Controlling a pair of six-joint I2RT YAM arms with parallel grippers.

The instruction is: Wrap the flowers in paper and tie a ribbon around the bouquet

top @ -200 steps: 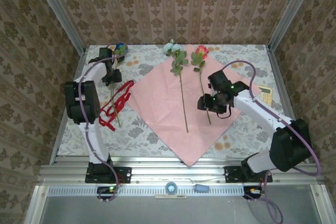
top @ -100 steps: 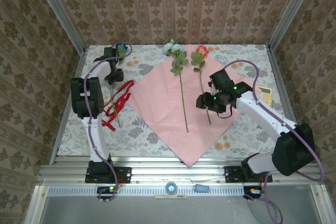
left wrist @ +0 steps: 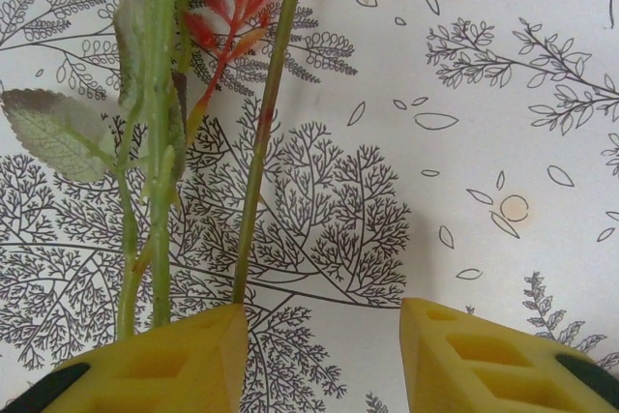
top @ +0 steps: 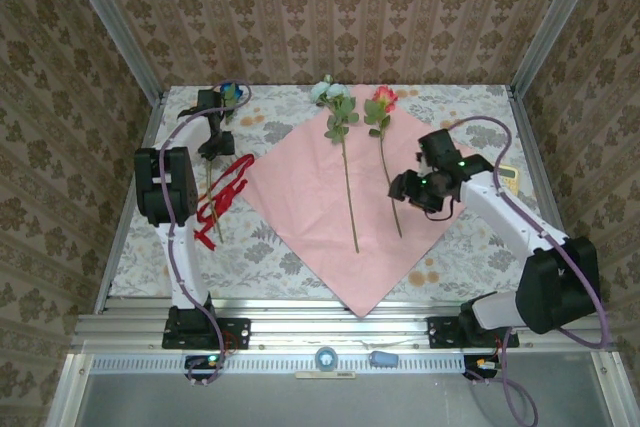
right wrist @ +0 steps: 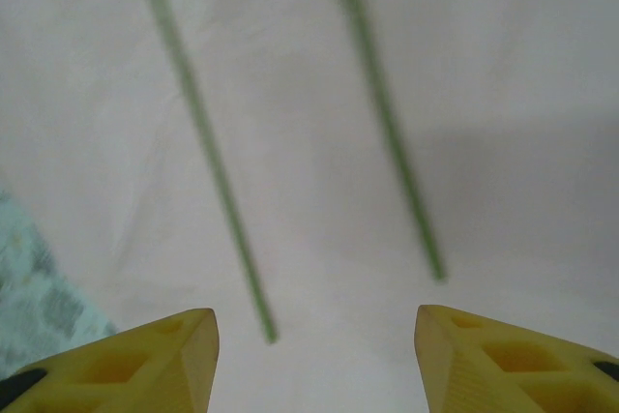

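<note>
Top external: right pincer (top: pixel 403 190) has backed rightward from the flowers (top: pixel 345 162).

**A robot test cell dressed up as a room**

This is a lab rig, not a home. Bare aluminium rails (top: pixel 340 332) frame the near edge of the table, and slanting metal posts (top: pixel 108 22) hold the walls (top: pixel 330 17), which are papered in a damask pattern. A tablecloth (top: pixel 270 247) printed with trees and leaves covers the table. A left arm (top: pixel 160 187) and a right arm (top: pixel 505 217) are bolted to the rails, trailing purple cables (top: pixel 472 120).
</note>
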